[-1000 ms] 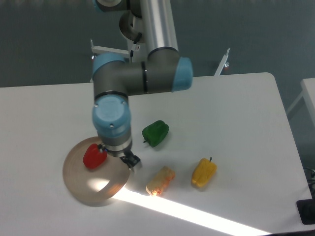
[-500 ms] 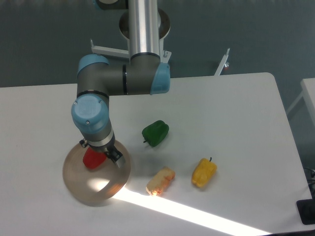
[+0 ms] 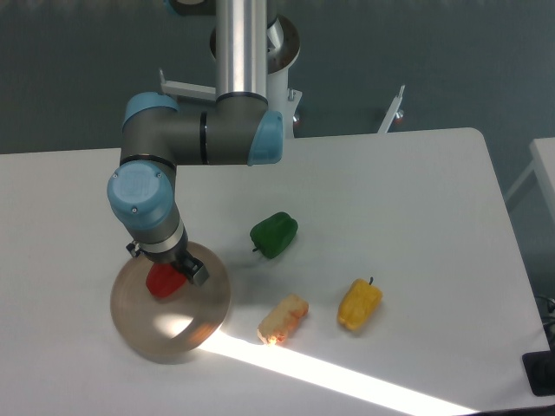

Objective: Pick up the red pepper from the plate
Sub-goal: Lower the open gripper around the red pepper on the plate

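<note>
Sunlight cuts across the table (image 3: pixel 416 199) as a UR5e arm (image 3: pixel 173 143) lowers its gripper (image 3: pixel 167 273) onto the red pepper (image 3: pixel 161 282) on the plate (image 3: pixel 147 334).

Nearest the camera, a bright band of light crosses the translucent tan plate's front edge and a pale orange-tipped food piece (image 3: pixel 283 317), with the yellow pepper (image 3: pixel 358 303) just beyond. The red pepper sits on the plate's rear half, directly under the wrist, which hangs near-vertical, apparently so the fingers can straddle it from above. One dark finger (image 3: pixel 194 271) shows at the pepper's right side; the jaws stand wide open and do not grip the pepper. Farther back lies the green pepper (image 3: pixel 275 234), apart from the plate.
</note>
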Controlling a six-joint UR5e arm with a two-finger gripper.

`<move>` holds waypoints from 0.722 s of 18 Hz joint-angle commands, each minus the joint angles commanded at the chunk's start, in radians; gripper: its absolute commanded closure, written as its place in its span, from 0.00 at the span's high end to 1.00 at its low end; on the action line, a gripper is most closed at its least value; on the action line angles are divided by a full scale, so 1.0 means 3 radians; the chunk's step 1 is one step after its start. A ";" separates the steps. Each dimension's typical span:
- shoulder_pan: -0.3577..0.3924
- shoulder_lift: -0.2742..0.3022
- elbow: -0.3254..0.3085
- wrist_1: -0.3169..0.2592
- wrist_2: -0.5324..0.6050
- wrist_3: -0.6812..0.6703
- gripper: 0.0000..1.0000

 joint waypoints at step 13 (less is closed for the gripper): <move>-0.0087 -0.0051 -0.0246 0.0317 -0.0005 -0.0143 1.00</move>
